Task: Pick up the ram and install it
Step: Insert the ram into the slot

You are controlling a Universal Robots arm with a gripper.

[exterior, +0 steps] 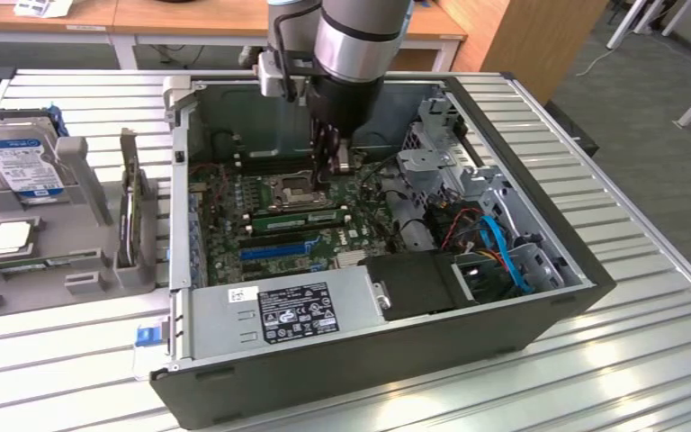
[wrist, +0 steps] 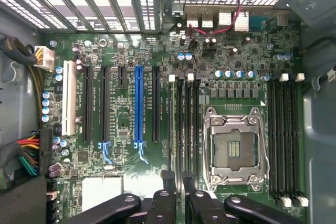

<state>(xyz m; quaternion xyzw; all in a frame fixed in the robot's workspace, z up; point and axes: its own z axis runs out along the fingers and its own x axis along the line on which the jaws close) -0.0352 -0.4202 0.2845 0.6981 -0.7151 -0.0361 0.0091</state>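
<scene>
Ram (wrist: 172, 124) stands seated in a memory slot beside the CPU socket (wrist: 233, 148), in the slot of that bank farthest from the socket. Gripper (wrist: 178, 183) sits over the ram's end. Jaws are partly open with a narrow gap and hold nothing. The ram runs under one finger, not between the two.
</scene>
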